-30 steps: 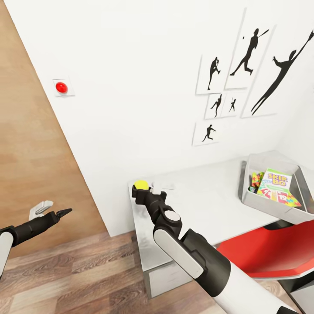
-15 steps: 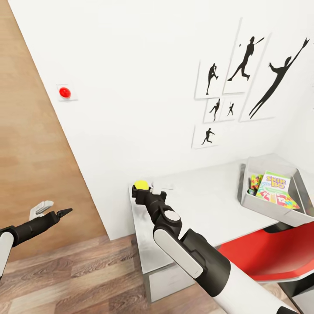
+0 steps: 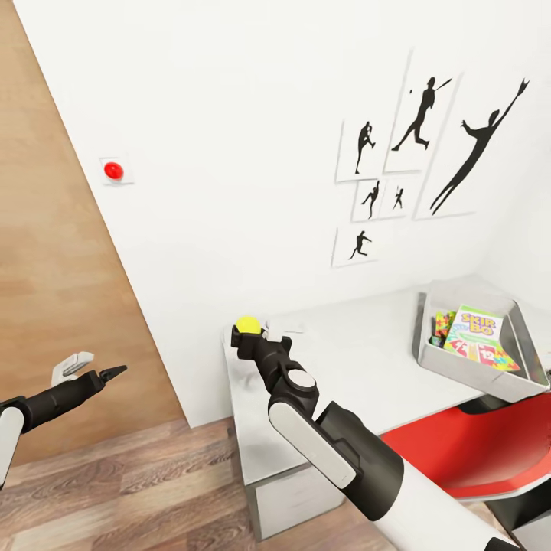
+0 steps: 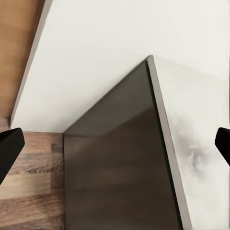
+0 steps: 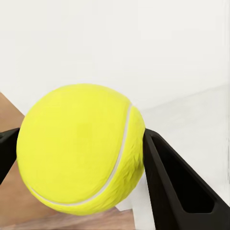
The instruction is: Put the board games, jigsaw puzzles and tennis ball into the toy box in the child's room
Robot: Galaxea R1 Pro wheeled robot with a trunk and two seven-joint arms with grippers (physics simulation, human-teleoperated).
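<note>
My right gripper (image 3: 248, 330) is shut on the yellow tennis ball (image 3: 246, 324), held above the far left corner of the pale table (image 3: 360, 356). In the right wrist view the tennis ball (image 5: 81, 148) sits between the two black fingers (image 5: 177, 187). The light grey toy box (image 3: 467, 375) stands at the table's right end. In it lie a yellow-green lettered board game (image 3: 478, 327) and a multicoloured jigsaw puzzle (image 3: 441, 325) beside it. My left gripper (image 3: 93, 369) hangs open over the floor left of the table, with nothing between its fingertips (image 4: 9, 148).
A red chair (image 3: 467, 448) is tucked under the table below the toy box. Black athlete posters (image 3: 417, 130) hang on the white wall, which also carries a red button (image 3: 113, 170). Wood-plank floor (image 3: 138, 490) lies left of the table's dark side panel (image 4: 115, 172).
The whole picture has shifted a little left, so the camera has moved. Both arms keep the same pose, and the ball stays in the right gripper.
</note>
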